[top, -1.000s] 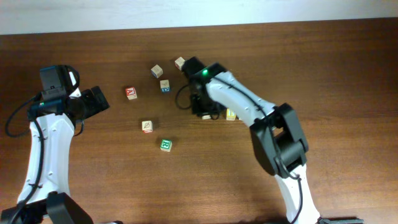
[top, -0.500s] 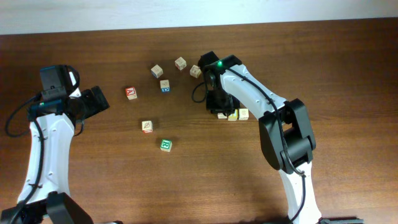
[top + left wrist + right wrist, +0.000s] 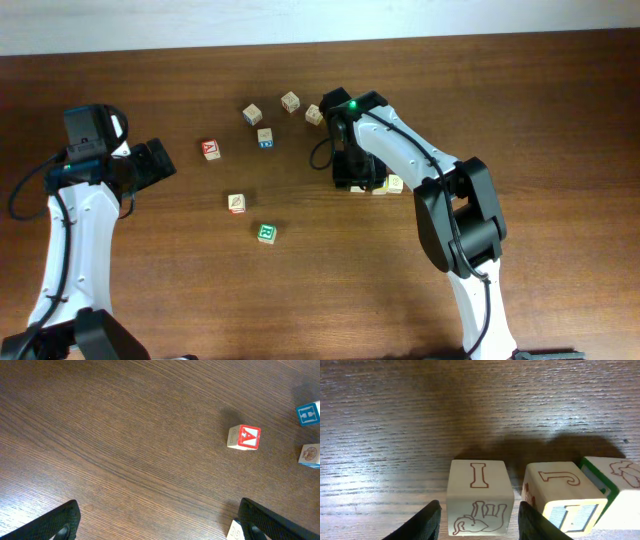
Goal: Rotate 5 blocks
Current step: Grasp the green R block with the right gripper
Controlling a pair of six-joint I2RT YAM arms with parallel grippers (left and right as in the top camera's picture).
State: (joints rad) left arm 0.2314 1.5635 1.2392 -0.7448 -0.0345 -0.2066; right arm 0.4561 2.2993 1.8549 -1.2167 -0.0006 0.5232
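Cream block [image 3: 480, 492] between right fingers [image 3: 431, 520], not touching

White, black-jointed left arm [image 3: 72, 230]: extended forward, wrist turned inward. Black two-finger left gripper [image 3: 160, 526]: jaws spread wide. White, black-jointed right arm [image 3: 400, 150]: elbow bent, forearm reaching forward and leftward. Black two-finger right gripper [image 3: 480, 522]: pointing downward, fingers [image 3: 431, 521] parted.

To the right of the fingers [image 3: 427, 522], the third block [image 3: 620, 492] was cut off by the picture's edge, its faces partly unseen.
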